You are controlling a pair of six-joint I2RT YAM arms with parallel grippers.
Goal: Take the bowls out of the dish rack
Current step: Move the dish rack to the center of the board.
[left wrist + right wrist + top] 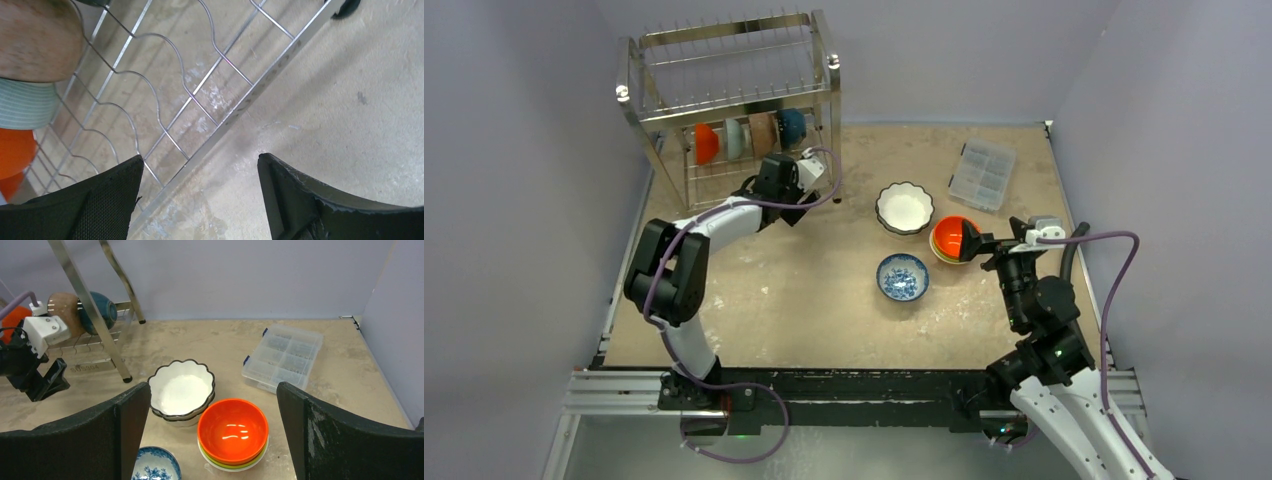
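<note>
Right gripper hangs wide and empty above the orange bowl at my two o'clock; left gripper, equally wide, holds nothing at the front rail of the dish rack, eleven o'clock, four bowls racked behind it

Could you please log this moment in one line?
left jaws: open at dish rack | right jaws: open by orange-topped stack | in rack: four bowls | on table: white stack, blue-patterned bowl

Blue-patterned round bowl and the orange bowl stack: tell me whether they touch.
Apart. The right wrist view shows a strip of tabletop between the blue-patterned round bowl and the orange bowl stack.
</note>
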